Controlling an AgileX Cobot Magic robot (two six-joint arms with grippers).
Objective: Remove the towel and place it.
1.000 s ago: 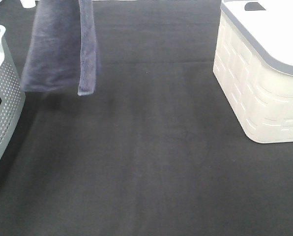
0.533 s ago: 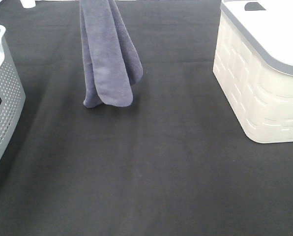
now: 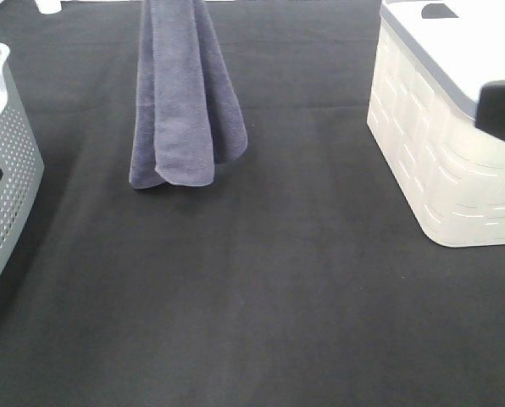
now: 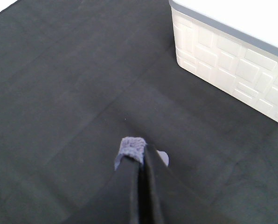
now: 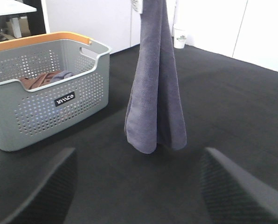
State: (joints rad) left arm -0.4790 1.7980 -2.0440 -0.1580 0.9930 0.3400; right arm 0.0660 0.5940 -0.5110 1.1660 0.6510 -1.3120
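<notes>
The grey-lavender towel hangs in loose folds from above the exterior high view's top edge, and its lower end is just over the black table covering. My left gripper is shut on the towel's top, and a small bunch of cloth shows past the fingertips. In the right wrist view the towel hangs straight ahead of my right gripper. That gripper is open and empty, some way short of the towel. A dark part of the right arm shows at the right edge, over the white bin.
A grey perforated laundry basket stands at the left edge; it also shows in the right wrist view with clothes inside. A white lidded bin stands at the back right and shows in the left wrist view.
The hanging towel has moved right, away from the grey basket, towards the table's middle, and its folds have gathered and settled lower. The right arm has come into view at the right edge.
</notes>
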